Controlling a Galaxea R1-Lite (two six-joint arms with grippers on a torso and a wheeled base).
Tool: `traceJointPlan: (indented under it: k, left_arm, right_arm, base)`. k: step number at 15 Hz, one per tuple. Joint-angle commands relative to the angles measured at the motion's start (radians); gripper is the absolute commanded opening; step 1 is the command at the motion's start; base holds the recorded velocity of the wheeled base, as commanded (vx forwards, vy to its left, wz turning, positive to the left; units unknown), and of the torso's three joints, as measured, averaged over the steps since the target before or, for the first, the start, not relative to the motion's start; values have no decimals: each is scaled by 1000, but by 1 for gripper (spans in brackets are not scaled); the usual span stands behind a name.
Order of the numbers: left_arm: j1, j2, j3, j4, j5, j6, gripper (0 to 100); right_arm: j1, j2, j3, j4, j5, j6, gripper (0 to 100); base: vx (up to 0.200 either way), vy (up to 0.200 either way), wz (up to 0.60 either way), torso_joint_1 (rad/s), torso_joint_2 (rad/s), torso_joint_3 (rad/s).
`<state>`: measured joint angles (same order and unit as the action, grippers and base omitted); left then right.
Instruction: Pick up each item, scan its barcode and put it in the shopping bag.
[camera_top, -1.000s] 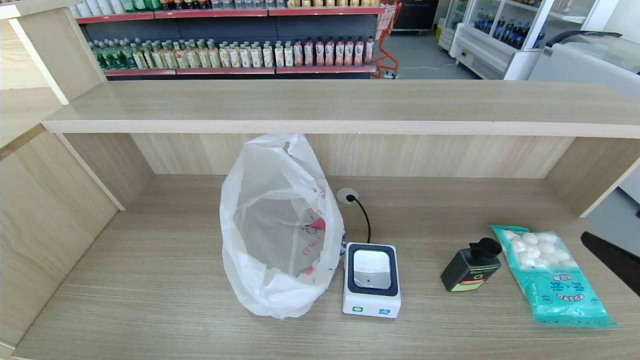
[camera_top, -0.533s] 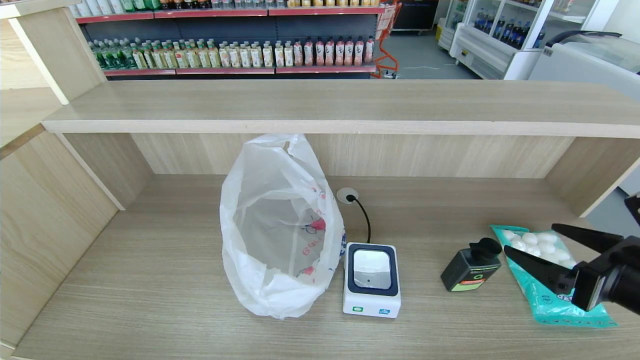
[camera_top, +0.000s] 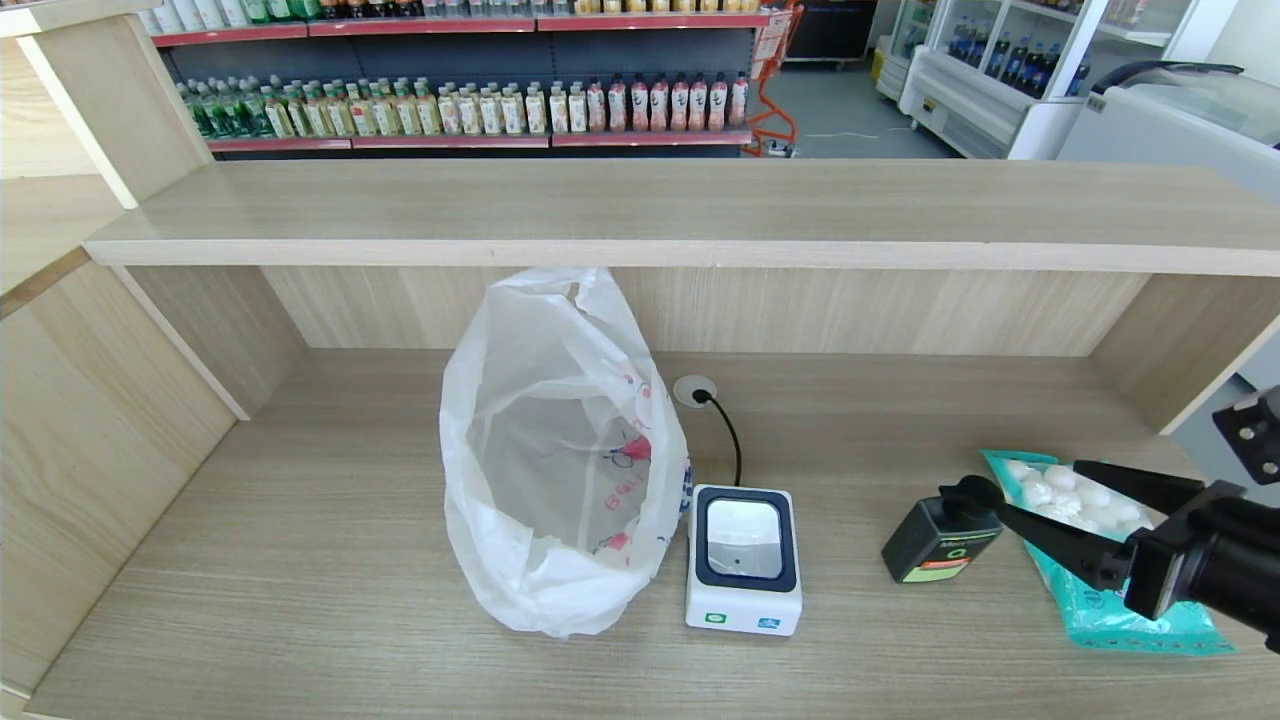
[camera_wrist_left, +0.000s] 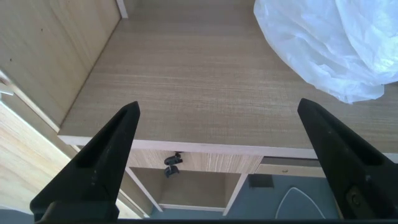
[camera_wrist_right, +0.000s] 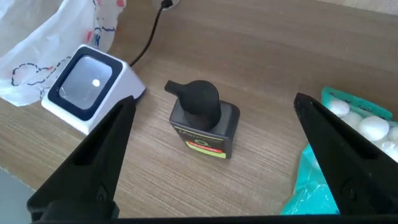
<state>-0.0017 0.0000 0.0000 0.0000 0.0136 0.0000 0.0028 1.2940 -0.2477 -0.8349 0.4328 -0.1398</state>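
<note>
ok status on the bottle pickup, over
Right gripper open beside black bottle, no grip yet. Left gripper open near counter front edge. Cotton-ball pack right of bottle; path to scanner and shopping bag clear.

Pale wood-grain bench (camera_top: 330, 560) with a raised ledge (camera_top: 700, 205) of the same wood along its far edge and upright side panels (camera_top: 90, 450) at both ends. Midway along, toward the far edge, a round grey cable port (camera_top: 694, 388) set in the top — thin black cable (camera_top: 733, 440) plugged into it. Beyond the ledge, red-railed store shelves (camera_top: 470, 105) of bottled drinks, an orange wire rack (camera_top: 775, 110), white glass-fronted chillers (camera_top: 985, 90) toward the right.
</note>
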Motion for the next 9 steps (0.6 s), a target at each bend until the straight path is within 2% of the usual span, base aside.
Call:
traceJointPlan:
  k: [1, 3, 6, 9]
  left_arm:
    - [0, 2, 0, 0, 0, 0, 100]
    - [0, 0, 0, 0, 0, 0, 100]
    - [0, 2, 0, 0, 0, 0, 100]
    - [0, 2, 0, 0, 0, 0, 100]
  right_arm:
    - [-26, 137, 19, -109, 61, -3, 100]
    - [-44, 229, 71, -237, 161, -27, 100]
    - [-90, 235, 74, -171, 251, -169, 100]
    - [-112, 277, 71, -141, 262, -219, 100]
  base:
    - [0, 0, 0, 0, 0, 0]
    - [0, 0, 0, 0, 0, 0]
    - [0, 0, 0, 0, 0, 0]
    - [0, 0, 0, 0, 0, 0]
